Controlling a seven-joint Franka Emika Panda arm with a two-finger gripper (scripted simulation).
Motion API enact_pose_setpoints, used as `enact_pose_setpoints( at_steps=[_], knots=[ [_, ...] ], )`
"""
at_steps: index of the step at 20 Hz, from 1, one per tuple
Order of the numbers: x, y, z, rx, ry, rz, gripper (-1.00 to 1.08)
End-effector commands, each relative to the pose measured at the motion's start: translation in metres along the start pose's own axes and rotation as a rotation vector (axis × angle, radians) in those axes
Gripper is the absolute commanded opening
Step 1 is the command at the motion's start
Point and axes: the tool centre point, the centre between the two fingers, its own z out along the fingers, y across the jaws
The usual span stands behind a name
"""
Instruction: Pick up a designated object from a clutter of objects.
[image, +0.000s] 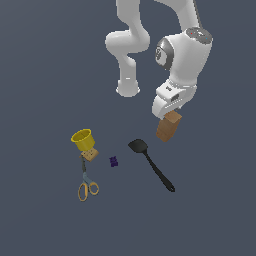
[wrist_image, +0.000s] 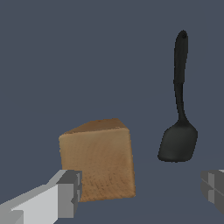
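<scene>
The tall plain brown wooden block (image: 168, 128) stands upright on the dark floor, at the exterior view's right of the clutter. My gripper (image: 169, 113) hangs directly over its top. In the wrist view the block (wrist_image: 98, 157) lies close beside one grey finger (wrist_image: 65, 194). The other finger (wrist_image: 213, 189) is far off at the opposite edge. The gripper (wrist_image: 140, 192) is open and holds nothing. The block sits off-centre between the jaws.
A black spatula (image: 151, 164) lies near the block and also shows in the wrist view (wrist_image: 178, 131). Further toward the exterior view's left are a tiny purple piece (image: 113, 161), a yellow cup (image: 82, 139), a small tan dotted cube (image: 90, 155) and orange-handled scissors (image: 87, 186).
</scene>
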Motion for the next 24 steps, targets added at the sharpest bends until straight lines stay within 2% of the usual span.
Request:
enact_pose_setpoints(
  at_steps=[1, 7, 14, 24],
  knots=[
    [-0.003, -0.017, 0.008, 0.001, 0.004, -0.050, 1.00],
    [-0.008, -0.034, 0.016, 0.001, 0.008, -0.103, 1.00],
    [-0.007, -0.033, 0.022, 0.002, 0.007, -0.099, 1.00],
    [-0.008, -0.035, 0.060, 0.002, 0.008, -0.104, 1.00]
  ],
)
